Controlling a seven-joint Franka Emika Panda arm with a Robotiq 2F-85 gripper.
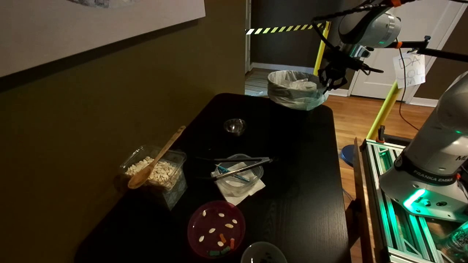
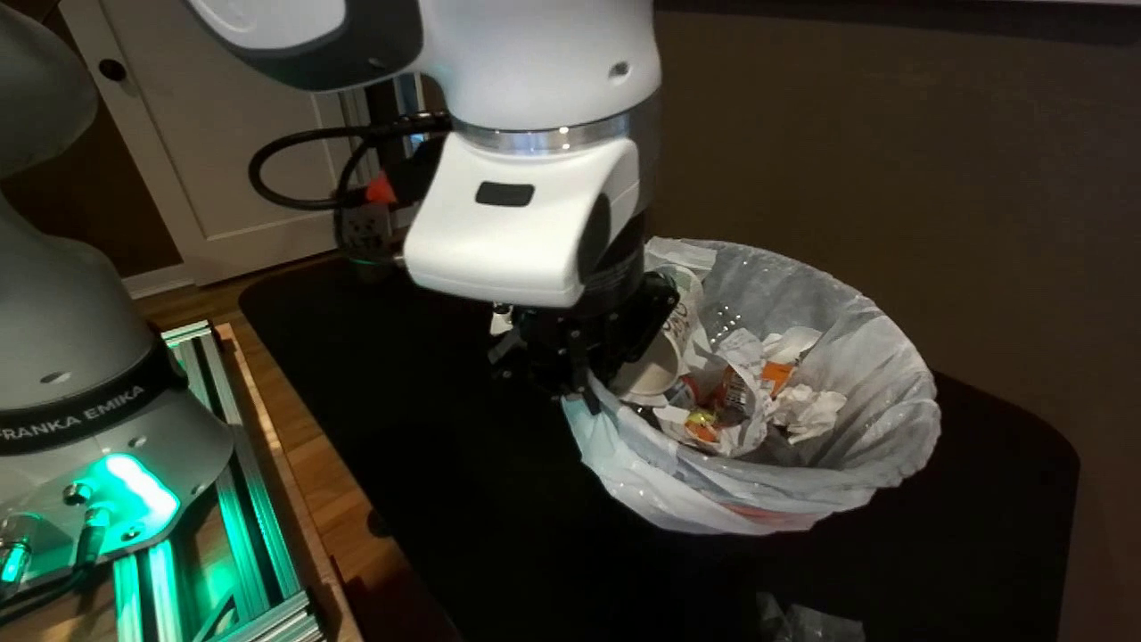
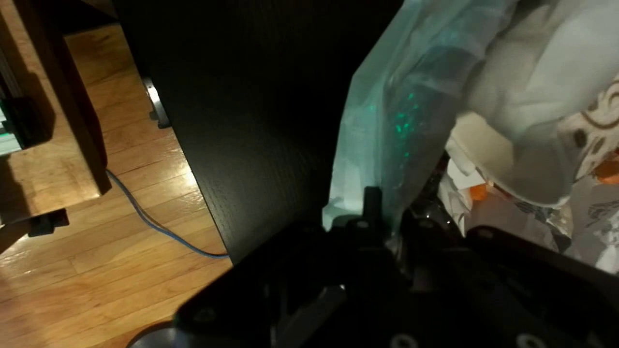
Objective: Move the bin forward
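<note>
Grasp looked done; the forward move seemed the step in hand. The gripper (image 3: 392,227) was nearly closed across the rim, pinching bin (image 2: 758,504) and liner (image 3: 360,154). The bin was beside the gripper, on the side away from the base (image 1: 426,182), over the table (image 1: 292,175); bottom contact unclear. Next likely called for a firm pinch and slow, level push. Liner could slip.
</note>
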